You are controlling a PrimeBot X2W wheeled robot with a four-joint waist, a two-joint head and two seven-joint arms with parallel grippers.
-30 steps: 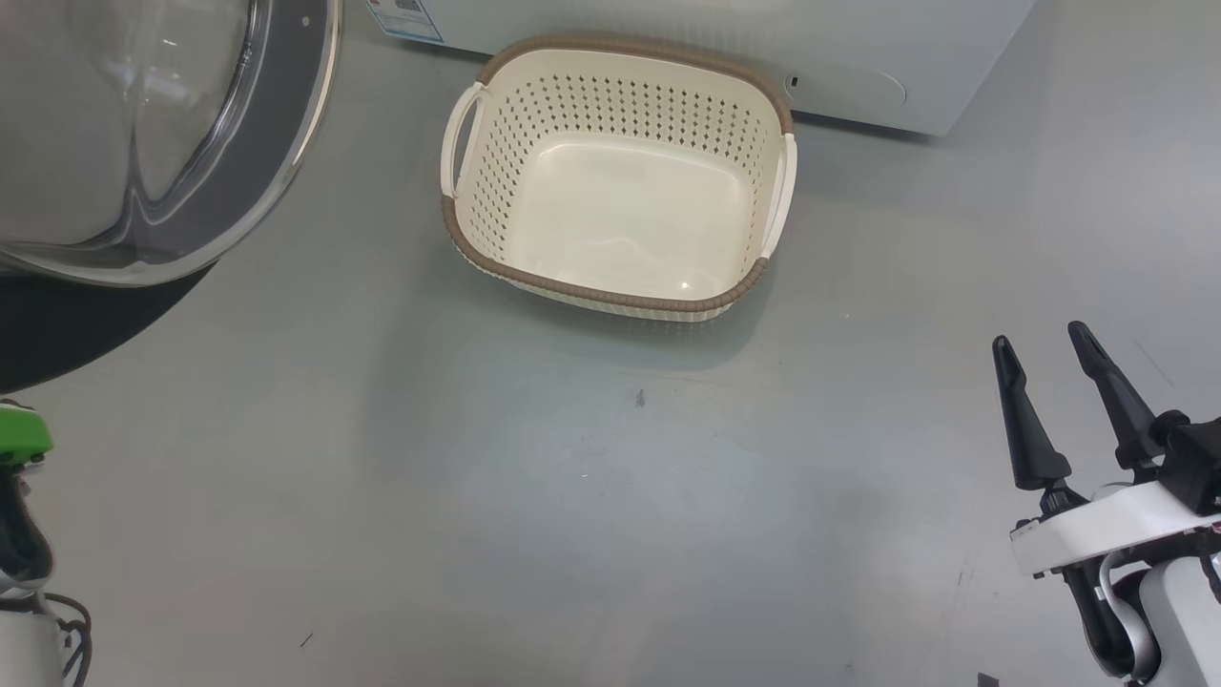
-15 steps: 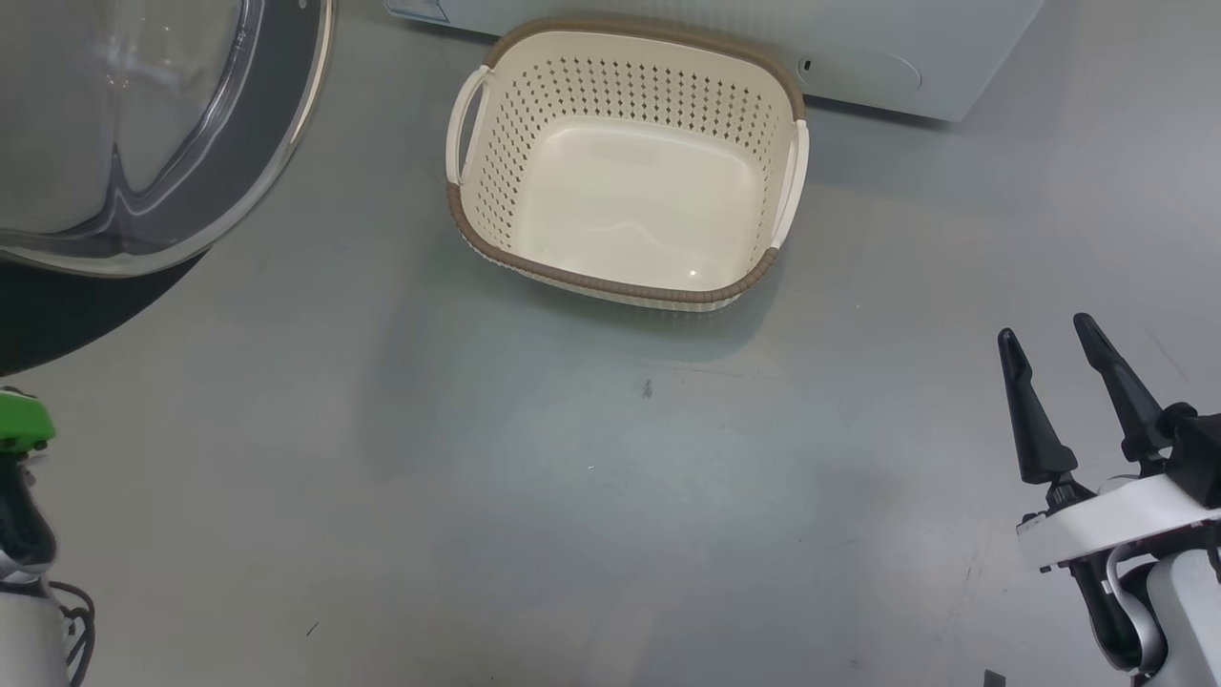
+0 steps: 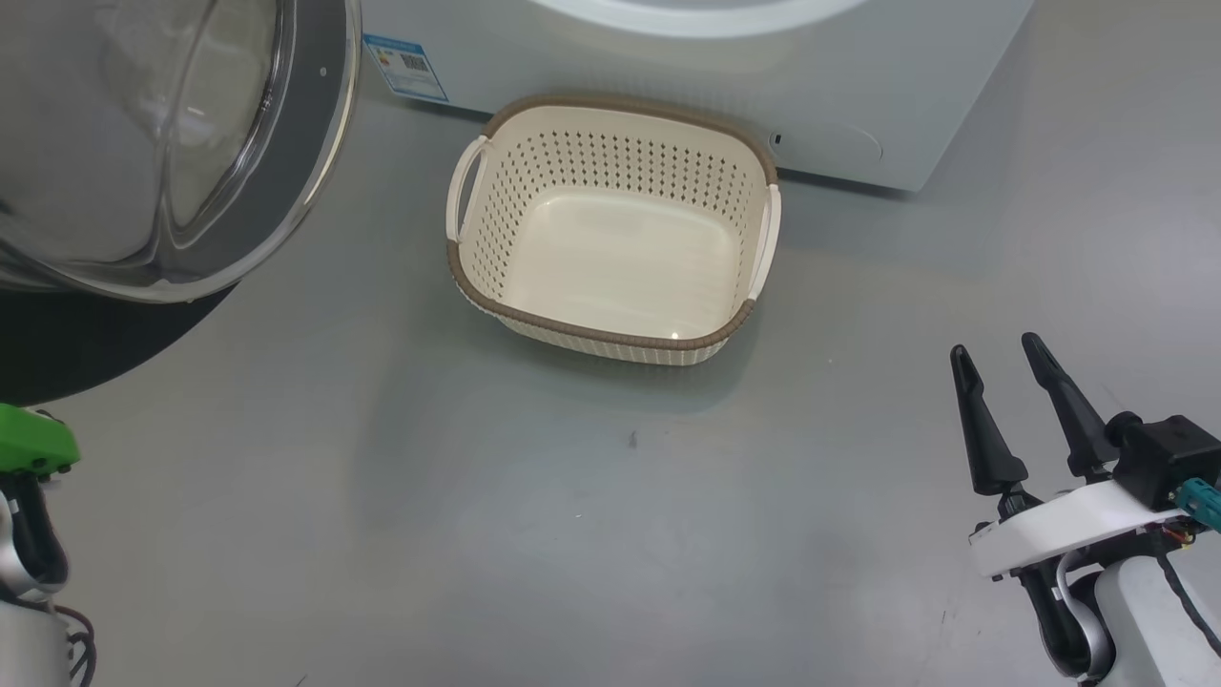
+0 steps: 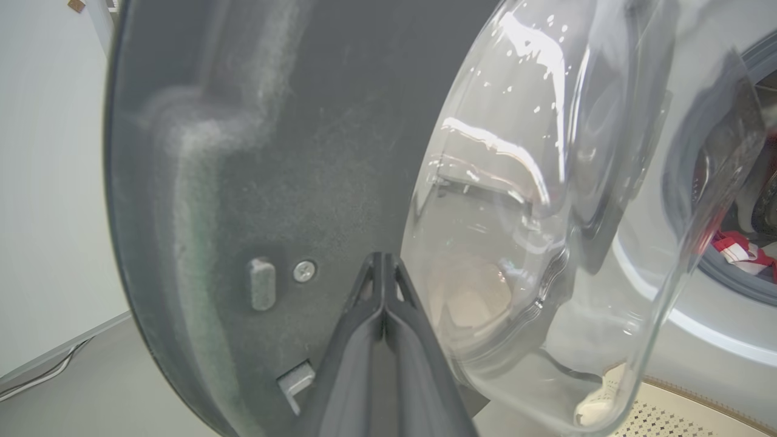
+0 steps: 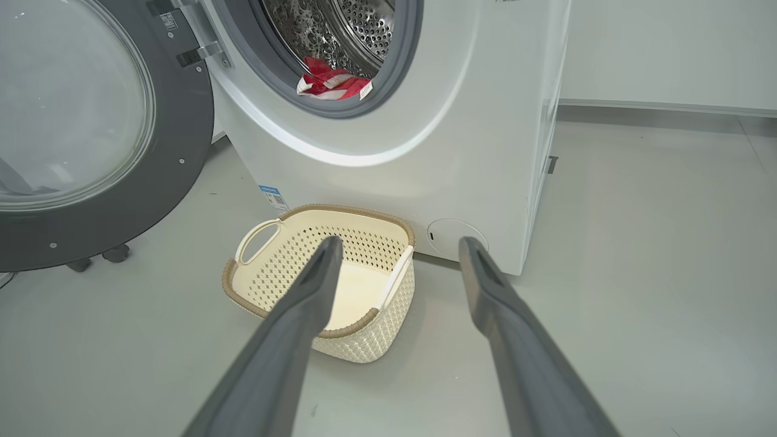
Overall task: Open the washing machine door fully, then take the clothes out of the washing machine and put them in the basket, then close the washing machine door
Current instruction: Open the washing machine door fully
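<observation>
Now, washing machine door [image 5: 91,133]: swung open on the robot's left of the machine, with its dark inner rim and bulging clear glass bowl facing out.
Washing machine [image 5: 425,152]: white, with the drum mouth uncovered and a blue sticker [image 3: 405,65] low on its front.
Clothes [image 5: 331,82]: a red and white bundle inside the drum, lying at the front lip against the grey gasket.
Basket [image 3: 610,334]: upright on the grey floor [image 3: 572,525], just in front of the machine and below the drum mouth, its cream bottom in plain view.
Left end effector [image 4: 383,267]: clenched, with both fingers pressed together and nothing between them. The tips are close to the door's inner rim beside the glass bowl; whether they touch cannot be told.
Right end effector [image 3: 995,348]: released, fingers spread and grasping nothing, over the floor well to the right of the basket, pointing toward the machine.
</observation>
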